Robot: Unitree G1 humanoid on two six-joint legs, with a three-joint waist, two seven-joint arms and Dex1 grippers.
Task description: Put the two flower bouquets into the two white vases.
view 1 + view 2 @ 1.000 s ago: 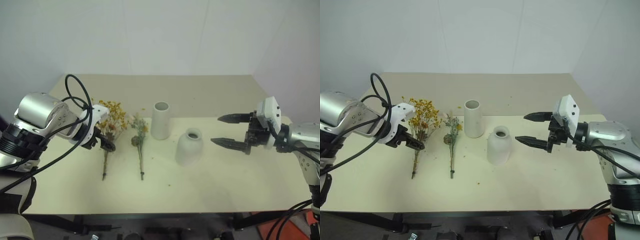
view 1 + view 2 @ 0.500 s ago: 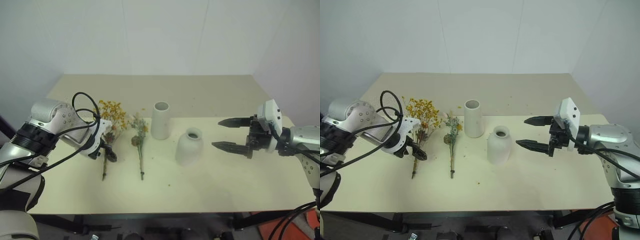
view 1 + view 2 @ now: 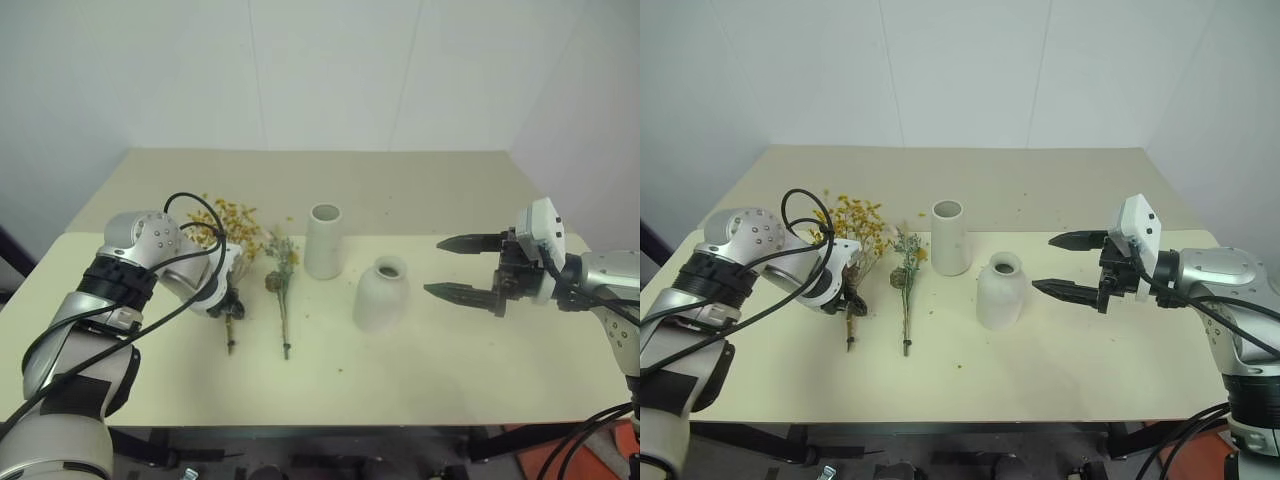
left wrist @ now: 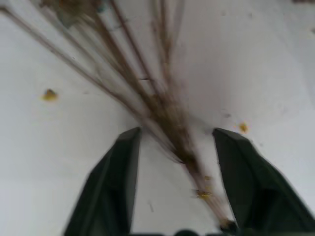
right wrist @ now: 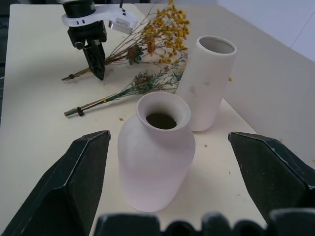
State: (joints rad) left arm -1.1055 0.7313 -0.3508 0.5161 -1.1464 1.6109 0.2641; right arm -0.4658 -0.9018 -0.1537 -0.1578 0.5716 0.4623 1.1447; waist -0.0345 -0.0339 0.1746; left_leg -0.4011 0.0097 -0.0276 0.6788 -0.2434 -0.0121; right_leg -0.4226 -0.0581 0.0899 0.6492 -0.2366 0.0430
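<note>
Lying flat on the table (image 3: 450, 390), the yellow bouquet (image 3: 858, 228) has its stems between the parted fingers of the left gripper (image 4: 174, 162), which points down at them; whether the fingers touch the stems is hard to tell in the blurred wrist view. The slim green bouquet (image 3: 906, 280) lies just beside it, then the tall vase (image 3: 949, 238) and the squat vase (image 3: 999, 291), both upright. The right gripper (image 3: 1068, 265) hovers wide open and empty, near the squat vase, roughly level.
</note>
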